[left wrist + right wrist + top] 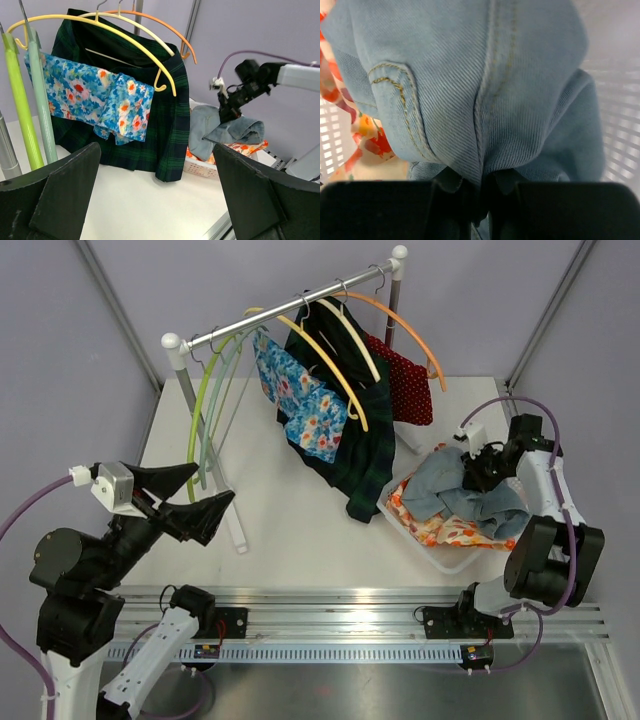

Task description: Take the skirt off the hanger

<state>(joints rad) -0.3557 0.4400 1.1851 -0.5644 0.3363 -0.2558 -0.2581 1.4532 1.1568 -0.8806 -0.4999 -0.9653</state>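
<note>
Left tool spread wide, empty, above the table near the left post of the rack. Right tool has fingers nearly together, pinching a bunch of the light denim garment over the white basket; the denim's lower part lies on floral cloth inside. Dark green plaid skirt hangs on a cream hanger on the rack.

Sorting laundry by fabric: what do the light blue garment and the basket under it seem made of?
The light blue garment looks like denim, matte: diagonal twill ribs, tan topstitching, a patch pocket. The basket is probably white plastic: a smooth, regular slotted lattice.
</note>
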